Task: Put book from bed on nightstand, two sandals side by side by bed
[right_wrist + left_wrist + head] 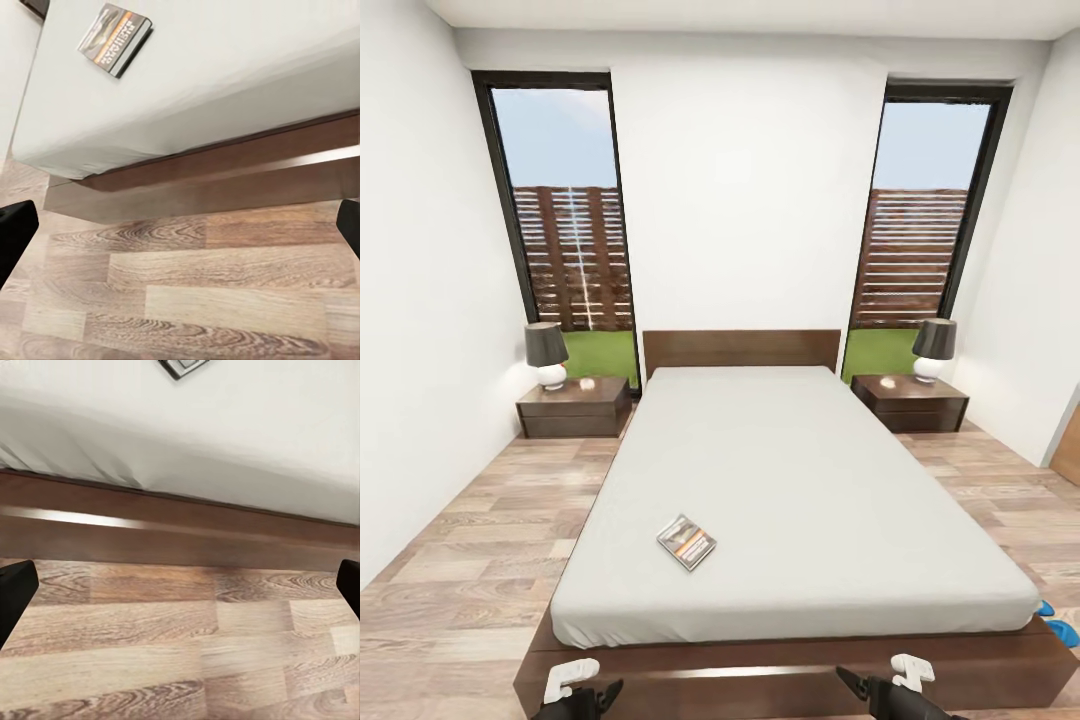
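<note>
Nearest the camera, the left gripper (582, 690) and the right gripper (880, 685) hung low at the foot of the bed (800, 470), over the wood-plank floor (450, 580). In each wrist view the two black fingertips stood at opposite edges of the picture, so both pairs of fingers were spread wide and had hold of nothing.

Just beyond the footboard, the book (687, 542) lay flat on the grey mattress, near the foot end and towards the left side — by my judgement not yet moved. At the bed's right foot corner, the two sandals (1055, 622) showed as blue shapes on the floor, partly hidden by the frame; whether they lay neatly side by side I could not tell.

Farther off, the left nightstand (574, 405) and the right nightstand (910, 402) flanked the headboard, each carrying a lamp (547, 355). Both steps of the task seemingly remained to be done.
</note>
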Tool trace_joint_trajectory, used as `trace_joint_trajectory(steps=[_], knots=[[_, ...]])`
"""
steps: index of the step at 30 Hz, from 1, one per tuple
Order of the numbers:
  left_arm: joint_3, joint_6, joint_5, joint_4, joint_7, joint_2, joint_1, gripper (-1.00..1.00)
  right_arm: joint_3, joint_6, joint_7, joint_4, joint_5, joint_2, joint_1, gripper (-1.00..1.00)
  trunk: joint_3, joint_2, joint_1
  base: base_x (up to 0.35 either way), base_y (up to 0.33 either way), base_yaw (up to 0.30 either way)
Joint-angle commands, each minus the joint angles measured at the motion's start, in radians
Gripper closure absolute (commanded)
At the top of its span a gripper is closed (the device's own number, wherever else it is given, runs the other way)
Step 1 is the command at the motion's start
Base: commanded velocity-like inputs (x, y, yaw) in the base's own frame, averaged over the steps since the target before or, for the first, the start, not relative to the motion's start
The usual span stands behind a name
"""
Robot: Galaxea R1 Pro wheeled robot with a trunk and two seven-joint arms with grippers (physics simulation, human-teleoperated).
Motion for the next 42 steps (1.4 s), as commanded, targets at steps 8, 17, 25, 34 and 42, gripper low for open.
trace_joint_trajectory(steps=[8,17,25,34,42], knots=[[0.008,-0.001,-0.002,0.002,-0.005,0.000,-0.001,-1.00,-0.001,-0.002,0.004,0.001,-0.002,0.000,-0.001,-1.00,0.024,0.055,-0.031,0.000,0.000,0.000],[0.008,-0.001,-0.002,0.002,-0.005,0.000,-0.001,-1.00,-0.001,-0.001,0.004,0.001,-0.002,0.000,-0.001,-1.00,0.052,0.118,-0.065,0.000,0.000,0.000],[0.008,-0.001,-0.002,0.002,-0.005,0.000,-0.001,-1.00,-0.001,-0.002,0.004,0.001,-0.002,0.000,-0.001,-1.00,0.077,0.174,-0.096,0.000,0.000,0.000],[0.008,-0.001,-0.002,0.002,-0.005,0.000,-0.001,-1.00,-0.001,-0.002,0.004,0.001,-0.002,0.000,-0.001,-1.00,0.105,0.237,-0.130,0.000,0.000,0.000],[0.008,-0.001,-0.002,0.002,-0.005,0.000,-0.001,-1.00,-0.001,-0.002,0.004,0.001,-0.002,0.000,-0.001,-1.00,0.130,0.293,-0.161,0.000,0.000,0.000]])
